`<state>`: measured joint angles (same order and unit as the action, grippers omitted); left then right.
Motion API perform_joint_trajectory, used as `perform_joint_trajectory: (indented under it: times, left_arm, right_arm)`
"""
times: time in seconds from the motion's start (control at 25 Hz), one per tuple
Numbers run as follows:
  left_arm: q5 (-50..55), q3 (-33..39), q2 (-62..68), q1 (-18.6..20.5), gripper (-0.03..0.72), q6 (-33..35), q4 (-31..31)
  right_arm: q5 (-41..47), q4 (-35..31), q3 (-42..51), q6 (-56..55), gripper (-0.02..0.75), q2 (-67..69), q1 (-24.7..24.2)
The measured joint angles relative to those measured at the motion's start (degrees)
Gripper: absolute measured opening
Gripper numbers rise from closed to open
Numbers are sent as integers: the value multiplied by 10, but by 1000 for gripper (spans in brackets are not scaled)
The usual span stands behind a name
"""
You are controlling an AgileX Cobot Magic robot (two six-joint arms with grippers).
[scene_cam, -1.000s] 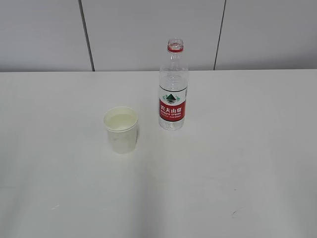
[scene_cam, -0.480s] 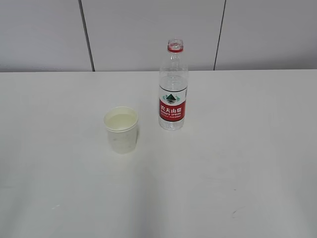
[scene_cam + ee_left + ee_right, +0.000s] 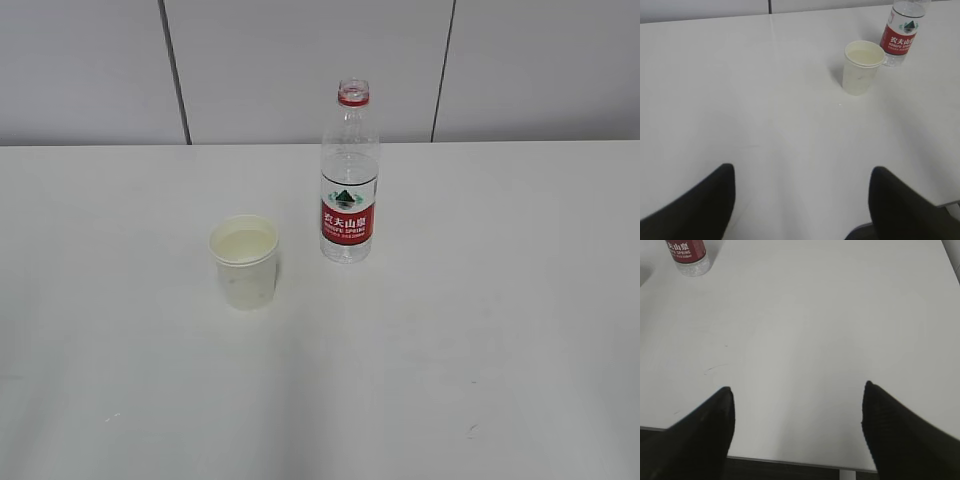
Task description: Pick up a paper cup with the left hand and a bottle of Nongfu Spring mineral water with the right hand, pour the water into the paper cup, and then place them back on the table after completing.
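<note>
A white paper cup (image 3: 244,262) stands upright on the white table (image 3: 450,330), with its pale inside showing. To its right and a little behind stands an uncapped clear bottle (image 3: 349,176) with a red label. Both arms are out of the exterior view. In the left wrist view the cup (image 3: 861,68) and bottle (image 3: 902,34) are far off at the upper right; my left gripper (image 3: 802,172) is open and empty near the table's front. In the right wrist view only the bottle's base (image 3: 687,256) shows at the top left; my right gripper (image 3: 797,392) is open and empty over the front edge.
A grey panelled wall (image 3: 300,70) rises behind the table. The table's front edge (image 3: 790,461) lies just under the right gripper, with dark floor below. A few small dark specks (image 3: 470,431) mark the tabletop.
</note>
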<state>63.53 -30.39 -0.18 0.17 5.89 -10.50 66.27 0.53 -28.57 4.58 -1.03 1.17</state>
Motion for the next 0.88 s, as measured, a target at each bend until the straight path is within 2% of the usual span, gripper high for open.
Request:
perform_joint_trajectory:
  times: [0.88]
  left_arm:
    - [-1,0,0,0,500,0,-1]
  right_arm:
    - [-1,0,0,-1,587,0,0]
